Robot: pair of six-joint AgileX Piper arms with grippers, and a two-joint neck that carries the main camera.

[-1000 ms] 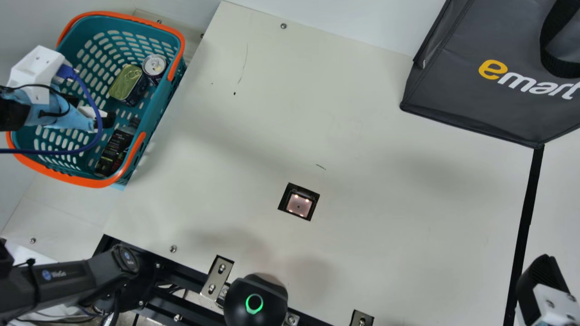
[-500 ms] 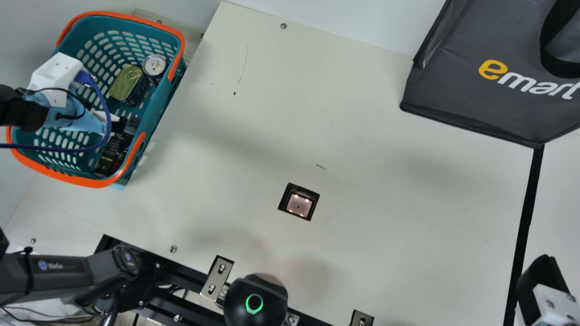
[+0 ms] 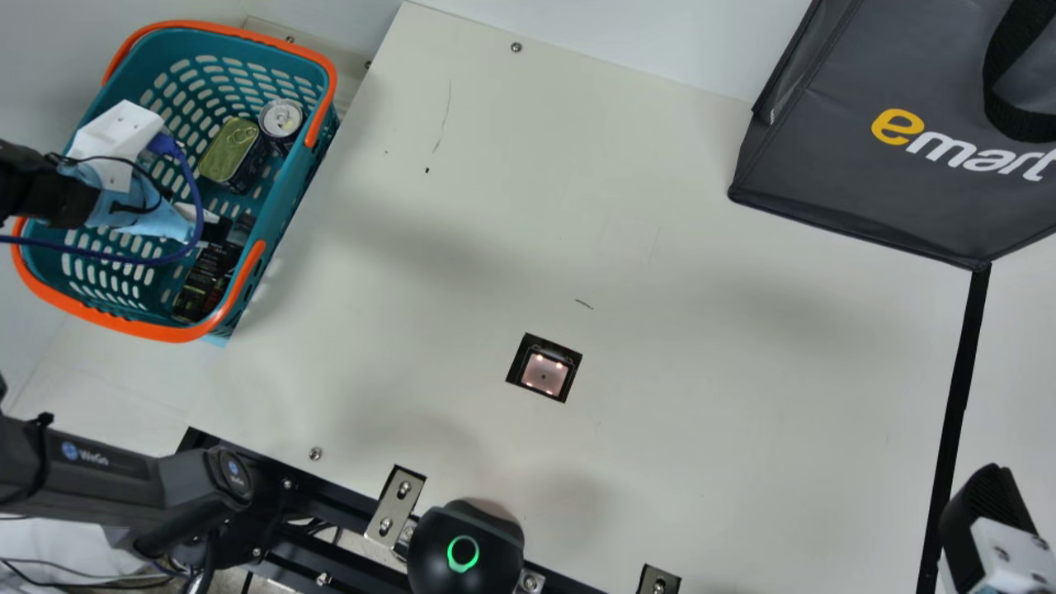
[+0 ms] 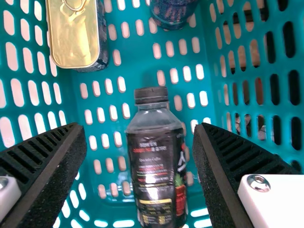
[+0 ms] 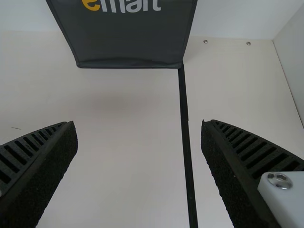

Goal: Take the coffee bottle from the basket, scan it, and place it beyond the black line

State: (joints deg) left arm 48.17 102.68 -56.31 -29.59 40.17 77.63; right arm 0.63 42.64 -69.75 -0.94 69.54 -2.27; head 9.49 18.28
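In front of you on the left, the basket is teal plastic pierced with rows of rounded slots, with smooth orange edging, and your coffee bottle lies on its side on its floor. That bottle has a ridged black cap, clear sloping shoulders and a straight, glossy body wrapped in a black label with pale print and a red and green patch. Your left gripper is in the basket above it, its two ribbed black fingers spread wide, the bottle showing between them ungripped; it has hold of nothing. Your right gripper, near the black line, is wide open too and empty. You have one bottle, one flat tin with rounded corners, a gold-green lid and a ring pull, and one round can with a silvery top, tin and can side by side. On your smooth cream table there is one square scanner window with small glowing lights, and one dark grey fabric bag with a woven black strap, its corner by the line's end.
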